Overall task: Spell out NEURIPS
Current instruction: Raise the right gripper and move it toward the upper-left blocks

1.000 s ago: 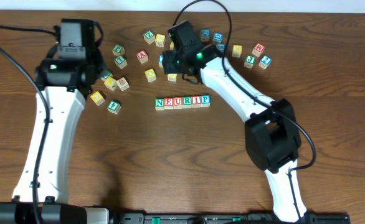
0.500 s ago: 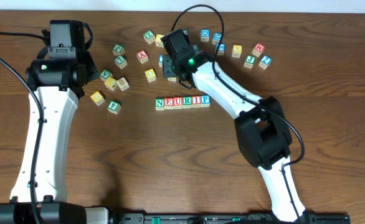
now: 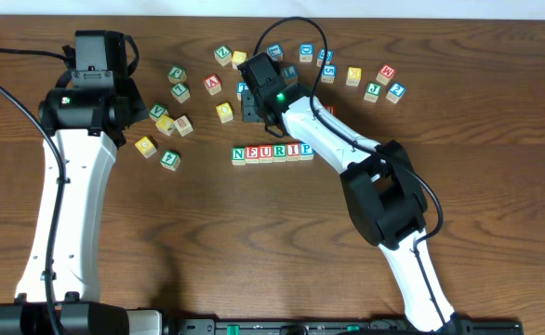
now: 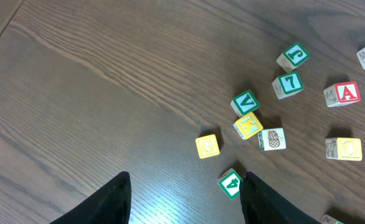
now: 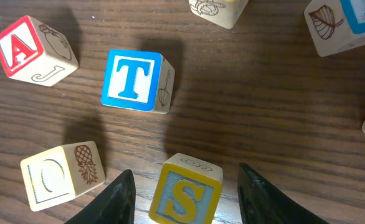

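NEURIPS row (image 3: 272, 153), mid-table, reads N-E-U-R-I-P; the closing S is not yet placed. Against the earlier overhead views, the right gripper (image 5: 184, 169) has lowered over the loose cubes (image 3: 353, 74) at the far side. It now hangs over the yellow S cube (image 5: 184, 193), which lies just far of the row's left half. Its fingers stand apart, one on each side of the cube with a gap at both faces, gripping nothing. Judged next step: lower and close on S. The left gripper (image 4: 185, 175), far left, has shifted slightly left; its fingers are spread and empty.
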Controlling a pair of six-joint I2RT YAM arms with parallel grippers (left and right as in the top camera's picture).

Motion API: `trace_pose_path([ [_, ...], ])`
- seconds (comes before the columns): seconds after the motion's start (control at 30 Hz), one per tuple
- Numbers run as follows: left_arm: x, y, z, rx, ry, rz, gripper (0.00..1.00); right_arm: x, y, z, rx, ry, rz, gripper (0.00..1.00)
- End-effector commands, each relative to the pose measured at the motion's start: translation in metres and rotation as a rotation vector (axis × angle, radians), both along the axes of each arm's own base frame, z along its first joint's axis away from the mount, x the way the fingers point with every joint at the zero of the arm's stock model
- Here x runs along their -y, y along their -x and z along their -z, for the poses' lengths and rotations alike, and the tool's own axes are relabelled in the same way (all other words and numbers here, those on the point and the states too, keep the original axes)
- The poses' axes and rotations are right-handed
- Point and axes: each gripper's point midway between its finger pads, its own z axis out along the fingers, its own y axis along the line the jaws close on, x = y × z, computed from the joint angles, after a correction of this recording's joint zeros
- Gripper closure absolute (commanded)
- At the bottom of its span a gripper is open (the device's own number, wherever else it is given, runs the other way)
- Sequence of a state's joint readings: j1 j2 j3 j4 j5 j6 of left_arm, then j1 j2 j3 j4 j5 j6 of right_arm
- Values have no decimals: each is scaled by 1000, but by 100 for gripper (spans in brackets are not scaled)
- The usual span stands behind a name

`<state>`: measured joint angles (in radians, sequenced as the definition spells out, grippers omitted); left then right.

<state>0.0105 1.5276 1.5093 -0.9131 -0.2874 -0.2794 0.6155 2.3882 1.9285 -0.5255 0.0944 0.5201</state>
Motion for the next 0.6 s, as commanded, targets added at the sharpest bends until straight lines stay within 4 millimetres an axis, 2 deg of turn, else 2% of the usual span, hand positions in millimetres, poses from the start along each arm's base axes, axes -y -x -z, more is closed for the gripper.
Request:
trace_pose_path([
  [0.0, -3, 2, -7, 9, -20, 4, 45, -2, 3, 12, -16, 7, 11, 53],
  [0.17, -3, 2, -7, 8, -20, 4, 45, -1, 5, 21, -32, 19, 11, 57],
  [0.57, -3, 2, -6, 8, -19, 4, 45, 1, 6, 23, -36, 36, -5, 69],
])
